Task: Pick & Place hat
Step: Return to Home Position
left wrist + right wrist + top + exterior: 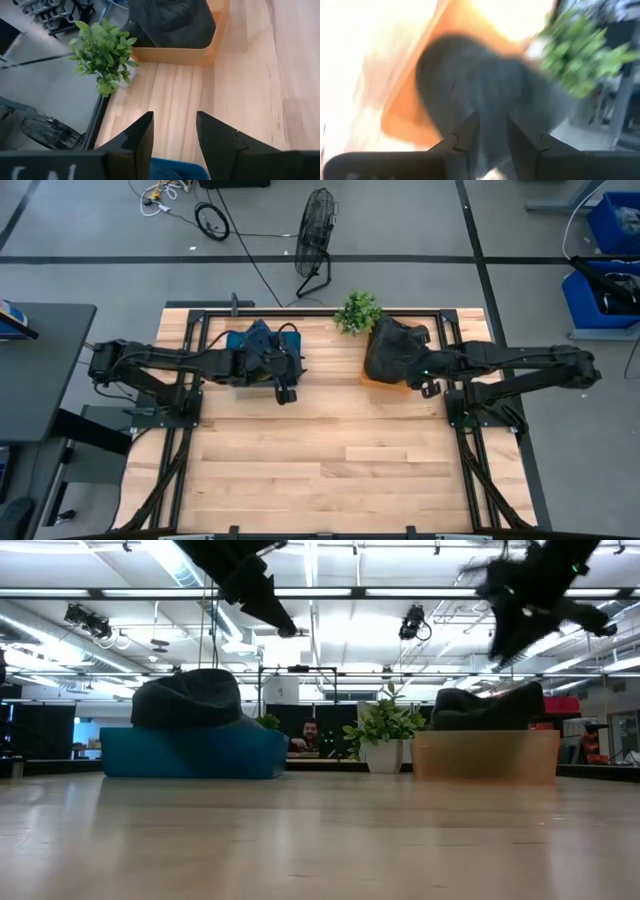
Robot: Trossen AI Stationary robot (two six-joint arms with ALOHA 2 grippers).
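Note:
A dark hat (262,338) lies on top of a blue bin (190,752) at the table's far left. A second dark hat (395,348) fills an orange bin (485,755) at the far right; it also shows in the left wrist view (170,20) and the right wrist view (480,80). My left gripper (285,392) hangs open and empty over the blue bin's right edge, raised above the table (175,117). My right gripper (428,385) is open and empty, raised above the orange bin's right near corner, its fingers toward the hat (492,120).
A small potted plant (357,311) stands at the far edge between the two bins. The wooden table's (320,460) near half is bare wood. A fan (315,240) stands on the floor behind the table. A person (310,735) shows in the room beyond.

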